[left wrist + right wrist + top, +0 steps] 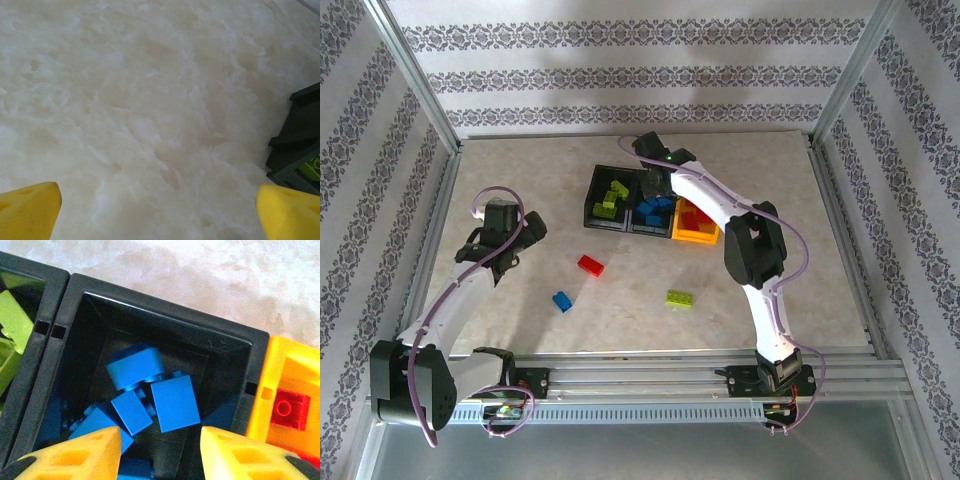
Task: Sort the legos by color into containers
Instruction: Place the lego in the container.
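The containers stand in a row at the table's middle back: a black bin [592, 195] with lime green legos [613, 198], a black bin [165, 320] with several blue legos [175, 402], and a yellow-orange bin [280, 365] with red legos [290, 409]. My right gripper [160, 447] hangs open over the blue bin with nothing between its fingers. One blue brick [134, 367] below it looks blurred. Three loose legos lie on the table: red [590, 265], blue [562, 301], green [679, 298]. My left gripper [159, 210] is open over bare table, left of the bins.
The marble-look tabletop [520, 170] is fenced by metal frame posts and patterned walls. A corner of the green-filled black bin [297, 140] sits at the right edge of the left wrist view. The right arm [750, 250] arches over the yellow-orange bin.
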Controlling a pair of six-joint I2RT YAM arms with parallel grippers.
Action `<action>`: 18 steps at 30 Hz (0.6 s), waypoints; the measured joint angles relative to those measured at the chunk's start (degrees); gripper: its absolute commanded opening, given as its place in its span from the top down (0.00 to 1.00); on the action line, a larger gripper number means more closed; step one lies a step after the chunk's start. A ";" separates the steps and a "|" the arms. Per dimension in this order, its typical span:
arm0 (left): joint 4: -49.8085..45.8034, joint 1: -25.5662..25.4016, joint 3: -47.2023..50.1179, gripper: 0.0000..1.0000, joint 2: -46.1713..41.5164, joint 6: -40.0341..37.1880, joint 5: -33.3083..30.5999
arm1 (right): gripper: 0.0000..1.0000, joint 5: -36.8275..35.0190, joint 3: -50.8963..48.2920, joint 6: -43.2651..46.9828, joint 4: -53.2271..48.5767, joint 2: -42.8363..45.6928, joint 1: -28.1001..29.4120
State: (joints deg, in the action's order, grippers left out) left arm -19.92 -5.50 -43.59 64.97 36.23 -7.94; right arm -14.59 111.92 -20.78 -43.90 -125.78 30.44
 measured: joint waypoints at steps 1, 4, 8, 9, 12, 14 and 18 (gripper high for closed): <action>0.00 0.00 0.00 0.00 0.00 0.00 0.00 | 0.52 -0.04 -0.68 -0.04 0.00 0.74 0.11; 0.00 0.00 0.00 0.00 0.00 0.00 0.00 | 0.49 -0.24 -3.50 -0.28 -0.02 4.24 1.36; 0.00 0.00 0.00 0.00 0.00 0.00 -0.02 | 0.45 -0.85 -7.78 -0.74 0.22 9.73 5.16; 0.00 0.00 0.00 0.00 0.00 0.00 -0.04 | 0.44 -1.05 -8.81 -0.90 0.26 10.99 6.49; 0.00 0.00 0.00 0.00 0.00 0.02 -0.09 | 0.43 -1.07 -11.58 -1.64 0.66 14.05 10.54; 0.00 0.00 0.00 0.00 0.00 0.02 -0.26 | 0.42 -1.01 -13.05 -2.03 0.76 15.13 13.07; 0.00 0.00 0.00 0.00 0.00 0.09 -0.81 | 0.39 -0.50 -14.88 -3.32 0.85 15.32 17.59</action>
State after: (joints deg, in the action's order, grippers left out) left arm -19.92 -5.50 -43.59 64.97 36.32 -8.75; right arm -15.09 97.03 -24.10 -43.05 -110.45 48.03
